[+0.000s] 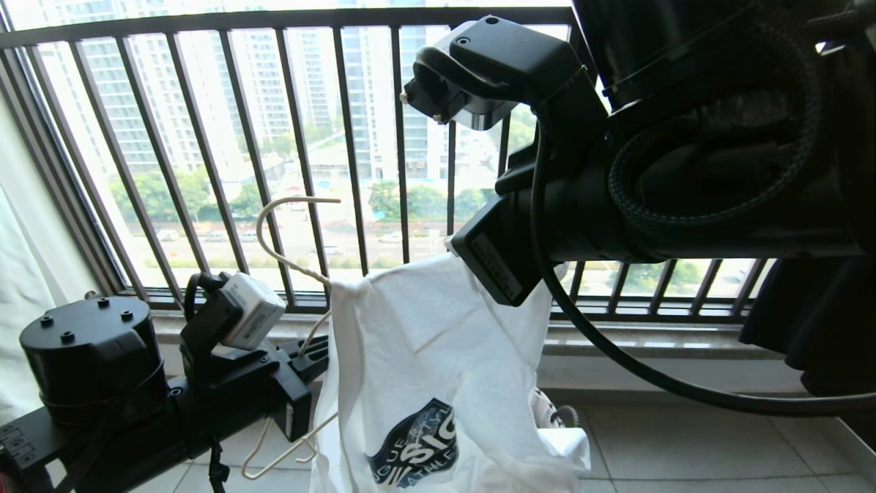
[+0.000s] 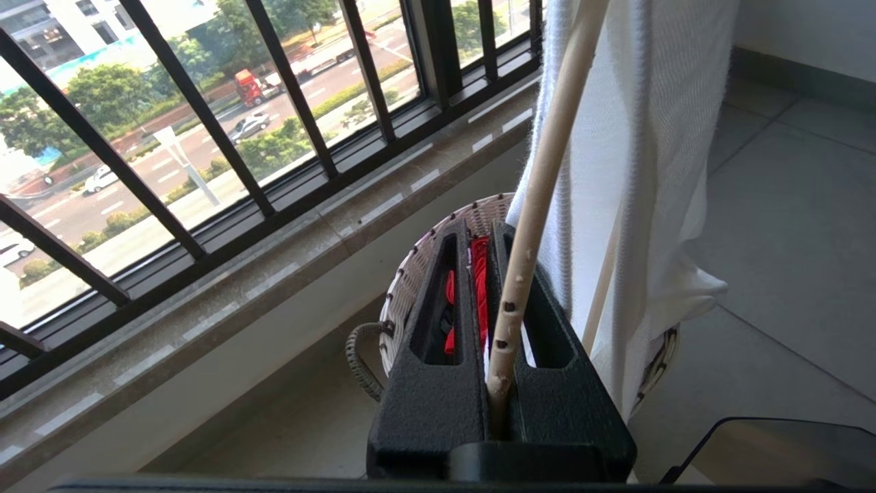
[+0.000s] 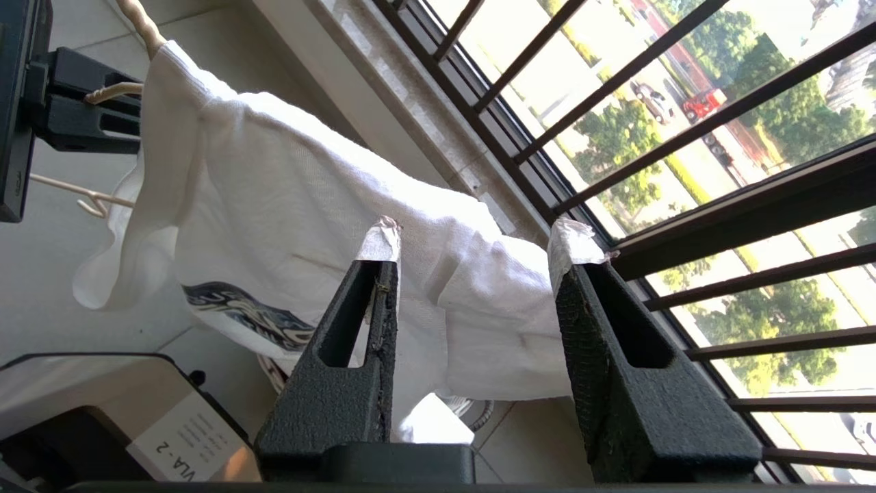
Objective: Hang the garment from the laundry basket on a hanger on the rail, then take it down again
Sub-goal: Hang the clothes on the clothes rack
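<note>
Your left gripper is clamped on the wire hanger carrying the white T-shirt. Your right gripper stands apart, empty. The woven laundry basket below holds a red garment.

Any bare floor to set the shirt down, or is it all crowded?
Free: floor tiles right of the shirt, bordered by the railing sill. Crowded: under the shirt sits the basket; left of it, the left end effector clamps the hanger.
</note>
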You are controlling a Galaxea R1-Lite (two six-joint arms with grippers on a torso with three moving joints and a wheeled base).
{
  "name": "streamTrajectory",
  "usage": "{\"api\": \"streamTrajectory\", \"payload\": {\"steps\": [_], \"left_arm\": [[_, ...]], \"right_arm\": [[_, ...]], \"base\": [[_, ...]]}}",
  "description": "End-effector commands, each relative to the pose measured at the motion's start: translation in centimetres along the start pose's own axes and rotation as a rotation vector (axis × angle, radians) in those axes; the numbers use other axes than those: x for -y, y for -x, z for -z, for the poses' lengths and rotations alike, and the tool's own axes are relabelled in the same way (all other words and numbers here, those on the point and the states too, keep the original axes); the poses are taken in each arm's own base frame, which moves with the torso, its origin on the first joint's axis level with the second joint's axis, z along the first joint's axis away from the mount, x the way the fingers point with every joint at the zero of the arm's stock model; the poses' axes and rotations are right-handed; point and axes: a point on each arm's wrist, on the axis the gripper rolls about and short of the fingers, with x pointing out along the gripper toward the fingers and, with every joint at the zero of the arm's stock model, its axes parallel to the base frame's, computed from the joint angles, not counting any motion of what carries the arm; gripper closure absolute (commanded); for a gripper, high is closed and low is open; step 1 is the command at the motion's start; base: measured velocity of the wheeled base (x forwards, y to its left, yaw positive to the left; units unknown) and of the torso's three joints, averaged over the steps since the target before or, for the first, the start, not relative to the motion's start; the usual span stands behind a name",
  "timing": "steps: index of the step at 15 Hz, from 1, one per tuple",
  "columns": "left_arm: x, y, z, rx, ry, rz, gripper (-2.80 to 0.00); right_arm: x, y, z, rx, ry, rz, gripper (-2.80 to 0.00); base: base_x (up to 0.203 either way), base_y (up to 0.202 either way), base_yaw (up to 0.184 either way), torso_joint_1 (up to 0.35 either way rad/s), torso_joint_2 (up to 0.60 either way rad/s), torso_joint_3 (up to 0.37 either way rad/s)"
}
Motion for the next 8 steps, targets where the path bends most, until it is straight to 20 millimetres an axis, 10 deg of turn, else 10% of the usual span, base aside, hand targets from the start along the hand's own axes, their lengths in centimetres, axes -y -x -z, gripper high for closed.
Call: {"api": "streamTrajectory", "payload": {"steps": [1,8], "left_arm": [[0.1,0.3,-0.1,0.012,-0.006,0.006,0.00],[0.5,1.5,-0.3,0.041,-0.023,0.066,0.00]], "right_arm": [[-0.2,-0.3,0.2,-0.015,0.065,-0.002,-2.80],[1.4,0.7,1.2,-0.029,0.287,-0.215,-2.80]], "base": [[0.000,0.000,0.000,0.000,0.00,0.000],[0.000,0.000,0.000,0.000,0.00,0.000]]}}
